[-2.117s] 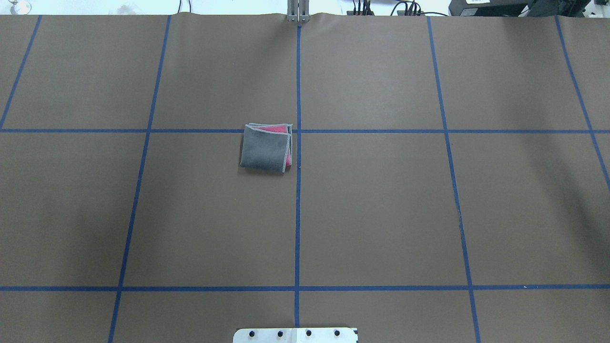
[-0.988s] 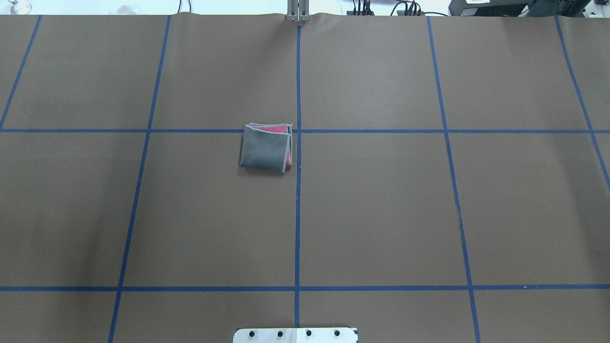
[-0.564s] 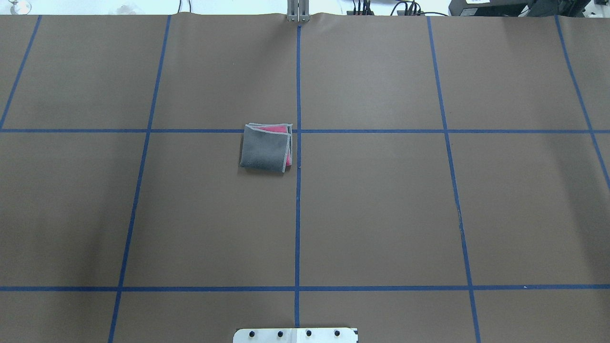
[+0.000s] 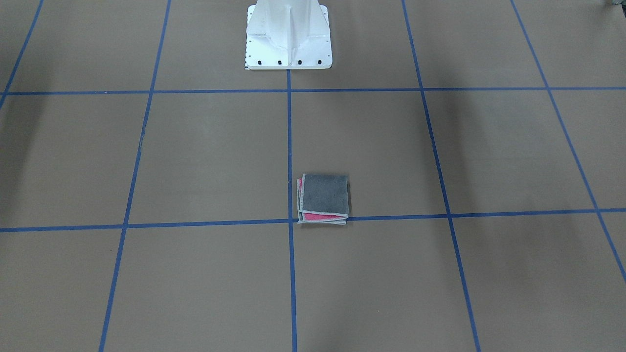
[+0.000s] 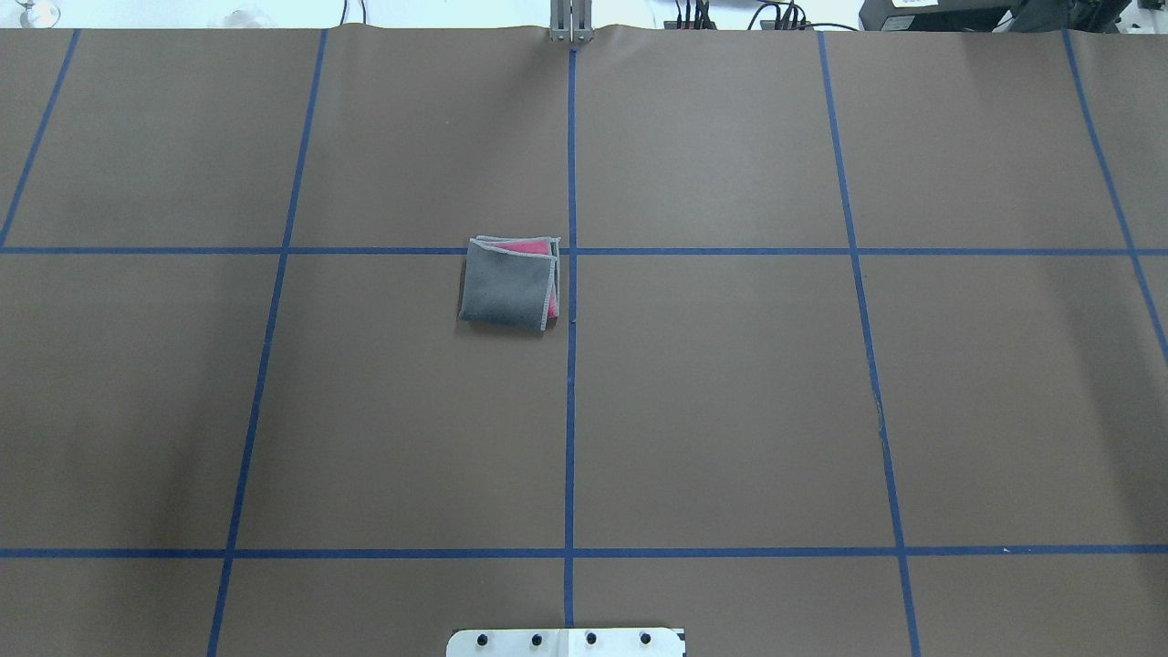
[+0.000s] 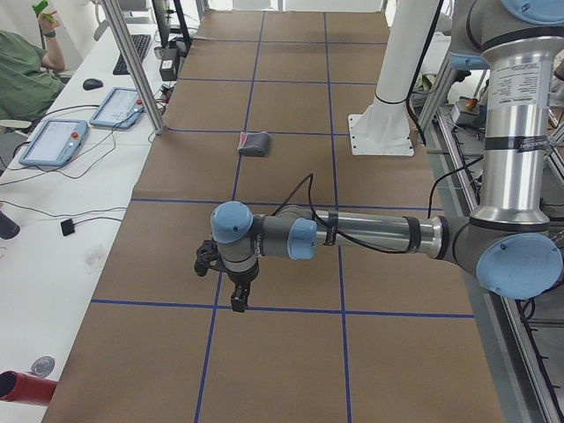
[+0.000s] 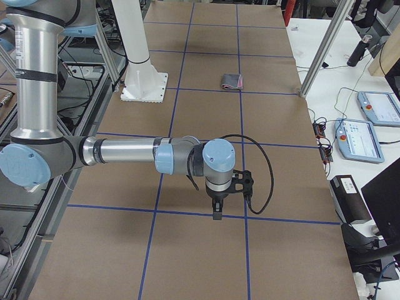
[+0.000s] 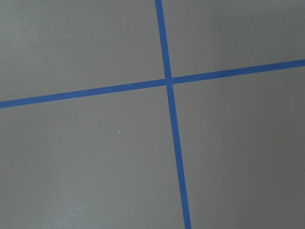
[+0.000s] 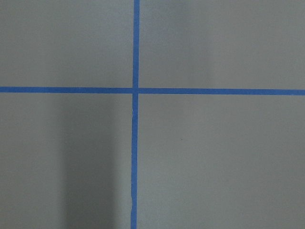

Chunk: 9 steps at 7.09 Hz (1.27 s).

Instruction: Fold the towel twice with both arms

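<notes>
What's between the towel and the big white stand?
Nothing sits between the towel and white stand: just bare brown table and one blue tape line, in the front-facing view.

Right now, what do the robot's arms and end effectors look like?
The left arm and right arm are silver tubes with grey joints and round light-blue caps. The left end effector and right end effector are black, each fed by a looping black cable.

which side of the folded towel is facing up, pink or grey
The grey one: the towel has its dark grey face on top, pink only peeking out as thin strips along its far and right edges in the overhead view.
</notes>
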### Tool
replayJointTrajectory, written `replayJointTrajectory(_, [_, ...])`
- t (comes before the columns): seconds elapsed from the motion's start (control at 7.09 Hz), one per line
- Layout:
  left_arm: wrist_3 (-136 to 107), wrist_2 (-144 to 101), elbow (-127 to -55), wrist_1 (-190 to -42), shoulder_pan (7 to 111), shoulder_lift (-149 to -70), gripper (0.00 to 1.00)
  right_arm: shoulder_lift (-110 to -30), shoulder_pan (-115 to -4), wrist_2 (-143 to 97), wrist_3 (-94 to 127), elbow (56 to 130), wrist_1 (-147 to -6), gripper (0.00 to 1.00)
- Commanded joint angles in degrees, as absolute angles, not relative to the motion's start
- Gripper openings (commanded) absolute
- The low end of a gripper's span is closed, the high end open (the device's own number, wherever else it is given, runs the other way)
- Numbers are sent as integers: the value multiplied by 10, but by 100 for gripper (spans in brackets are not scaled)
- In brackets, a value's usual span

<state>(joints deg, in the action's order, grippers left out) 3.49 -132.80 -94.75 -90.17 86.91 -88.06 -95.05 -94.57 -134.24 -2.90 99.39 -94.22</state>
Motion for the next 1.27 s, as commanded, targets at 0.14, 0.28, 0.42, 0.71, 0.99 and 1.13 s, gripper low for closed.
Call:
replayJointTrajectory(0.14, [35,-1328,-946,-902,868,-881,100,-951,-946,-1345,-30,991,-942,100])
replayJointTrajectory(0.28, [35,-1328,-945,-902,868,-882,100,-951,-946,-1344,-30,991,-942,100])
replayJointTrajectory(0.42, [35,-1328,-945,-902,868,-884,100,-950,-946,-1345,-29,991,-942,100])
replayJointTrajectory(0.71, [35,-1327,-943,-902,868,-885,100,-951,-946,-1345,-30,991,-942,100])
replayJointTrajectory(0.99, [34,-1327,-942,-902,868,-887,100,-951,-946,-1344,-30,991,-942,100])
replayJointTrajectory(1.13, [34,-1326,-942,-902,867,-888,100,-951,-946,-1344,-30,991,-942,100])
